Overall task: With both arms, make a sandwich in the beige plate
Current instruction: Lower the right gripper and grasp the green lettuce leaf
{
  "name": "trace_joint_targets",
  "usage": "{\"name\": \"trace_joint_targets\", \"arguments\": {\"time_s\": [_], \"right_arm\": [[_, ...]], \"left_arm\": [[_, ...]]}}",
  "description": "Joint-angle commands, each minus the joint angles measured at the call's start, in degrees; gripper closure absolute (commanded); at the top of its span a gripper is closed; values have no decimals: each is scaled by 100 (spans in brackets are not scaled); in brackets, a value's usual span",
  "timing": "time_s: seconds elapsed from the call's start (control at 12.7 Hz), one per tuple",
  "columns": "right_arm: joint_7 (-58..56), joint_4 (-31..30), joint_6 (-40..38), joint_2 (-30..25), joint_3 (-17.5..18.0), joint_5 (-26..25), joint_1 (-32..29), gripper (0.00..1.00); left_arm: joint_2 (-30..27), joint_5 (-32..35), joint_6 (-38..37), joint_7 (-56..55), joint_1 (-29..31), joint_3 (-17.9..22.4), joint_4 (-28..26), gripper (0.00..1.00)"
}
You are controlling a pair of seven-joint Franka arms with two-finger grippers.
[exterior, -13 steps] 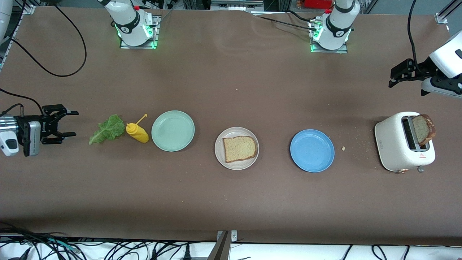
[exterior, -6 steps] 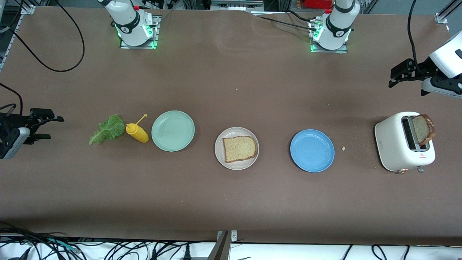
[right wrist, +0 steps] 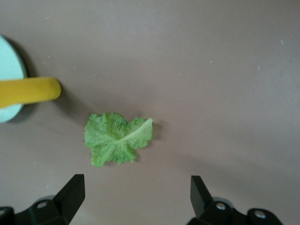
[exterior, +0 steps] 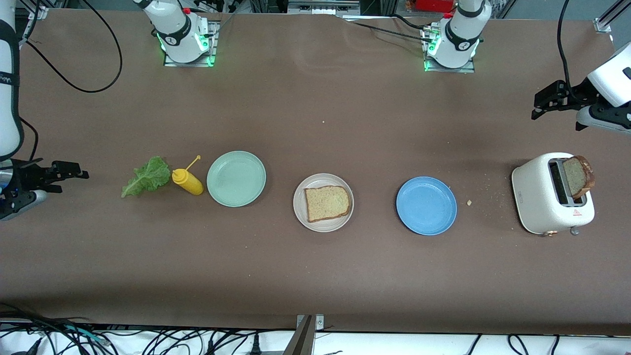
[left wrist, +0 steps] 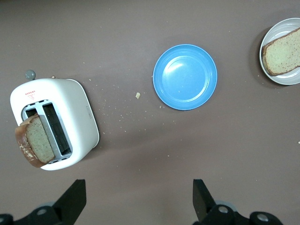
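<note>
The beige plate point(exterior: 323, 226) lies mid-table with one slice of bread point(exterior: 327, 202) on it; the plate point(left wrist: 286, 78) and its slice point(left wrist: 283, 44) also show in the left wrist view. A second slice point(exterior: 578, 176) stands tilted in the white toaster point(exterior: 542, 197) at the left arm's end. A green lettuce leaf point(exterior: 146, 176) lies flat toward the right arm's end. My right gripper point(exterior: 71, 177) hangs open and empty over the table's end, apart from the lettuce point(right wrist: 117, 138). My left gripper point(exterior: 542, 101) waits open and empty over the table beside the toaster point(left wrist: 54, 122).
A yellow squeeze bottle point(exterior: 187, 181) lies between the lettuce and a mint-green plate point(exterior: 236, 178). A blue plate point(exterior: 426, 205) lies between the beige plate and the toaster. Crumbs point(exterior: 469, 202) lie scattered by the toaster. Cables trail at the right arm's end.
My right gripper has drawn back from the lettuce toward the table's end and turned, still open. The left arm and the things on the table have not moved.
</note>
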Motion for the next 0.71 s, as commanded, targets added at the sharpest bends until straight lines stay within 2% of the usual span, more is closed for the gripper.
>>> {"name": "trace_joint_targets", "arguments": {"time_s": [0.0,0.16,0.32,0.63], "right_arm": [[1433,-427,268,-282,52,-214,246,0],[2594,-970,1004,-413,52,-258,395,0],[3291,-1305,1393,-458,209,-276,449,0],[3777,-2008,2052,-519,377,-320,475,0]], "left_arm": [[3,-34,-50,28,36,-1,52,0],[-5,-34,-50,28,27,-1,52,0],[-5,-34,-50,28,27,-1,52,0],[-5,-34,-50,28,27,-1,52,0]]}}
